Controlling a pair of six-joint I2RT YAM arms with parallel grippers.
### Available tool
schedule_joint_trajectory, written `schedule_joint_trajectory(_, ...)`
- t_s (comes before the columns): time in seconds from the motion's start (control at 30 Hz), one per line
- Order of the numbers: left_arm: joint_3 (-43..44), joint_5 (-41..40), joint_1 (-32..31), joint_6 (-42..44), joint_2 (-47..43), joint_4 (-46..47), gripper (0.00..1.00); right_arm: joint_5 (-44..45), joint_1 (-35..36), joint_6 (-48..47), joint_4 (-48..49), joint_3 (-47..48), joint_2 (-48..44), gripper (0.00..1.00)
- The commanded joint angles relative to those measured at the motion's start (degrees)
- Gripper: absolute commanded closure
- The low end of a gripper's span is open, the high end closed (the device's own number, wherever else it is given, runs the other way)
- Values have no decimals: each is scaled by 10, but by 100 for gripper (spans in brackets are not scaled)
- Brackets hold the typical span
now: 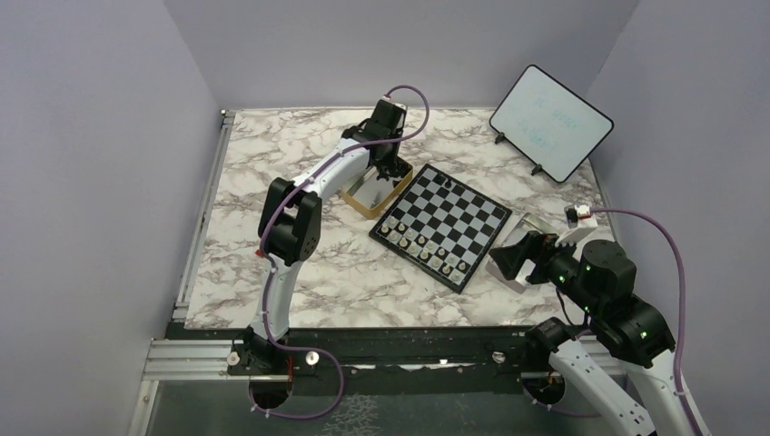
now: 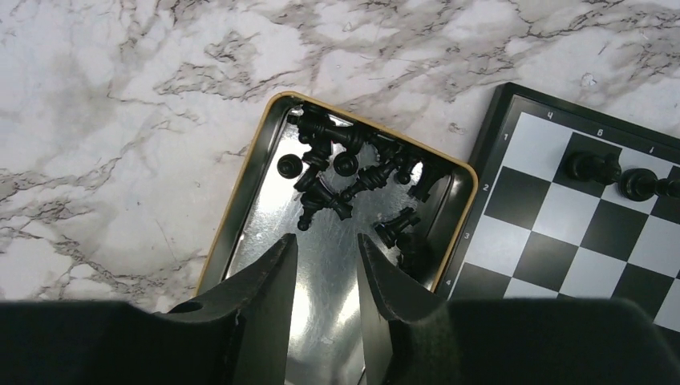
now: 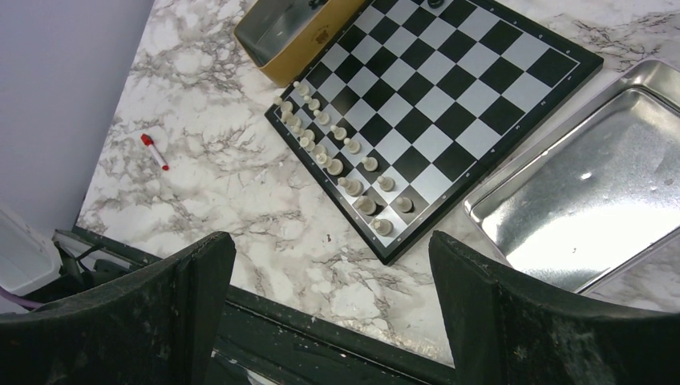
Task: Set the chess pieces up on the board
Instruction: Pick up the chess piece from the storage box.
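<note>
**L tool over tin, after a black piece; R tool idle**

Near right: R tool [image 3: 330,249] hangs w/ fingers spread wide and nothing in it, over the silver tray. It's prob. held back there so it doesn't crowd the L arm. Silver tray [image 3: 593,184] lies empty just right of the board.

Board [image 3: 457,96] sits mid-bench, turned diagonal. Pale pieces [image 3: 337,156] stand in two rows along its near-left edge, so that side looks done. The opposite side is mostly bare. Only a couple of black pieces [image 2: 593,167] stand on squares by the far corner, i.e. the black set is barely begun.

Gold tin [image 2: 255,200] lies along the board's far-left edge, touching or just beside it (can't tell which). That makes a short carry from tin to squares. Loose black pieces [image 2: 337,180] lie tumbled in a heap at one end of the tin, many on their sides and tangled.

L tool [image 2: 325,241] hovers over the tin's far end, fingers part-way apart w/ nothing between, pointed at the heap. The narrow gap suits such tiny pieces. The next move needs one piece singled out. Risks: nudging neighbours or catching two.

Far right: white tablet [image 1: 550,123] propped up, not involved.
</note>
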Motion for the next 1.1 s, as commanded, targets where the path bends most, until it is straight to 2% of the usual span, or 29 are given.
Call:
schedule_joint_trajectory(0.0, 3, -6, 7, -8, 7, 13, 66, 11, 3, 5, -9, -4, -2, 4)
schedule_joint_trajectory(0.3, 10, 21, 21, 3, 32, 23, 66, 15, 3, 5, -8, -4, 0, 4)
schedule_joint_trajectory(1.07, 22, 27, 28, 15, 97, 26, 65, 19, 3, 9, -3, -5, 9, 4)
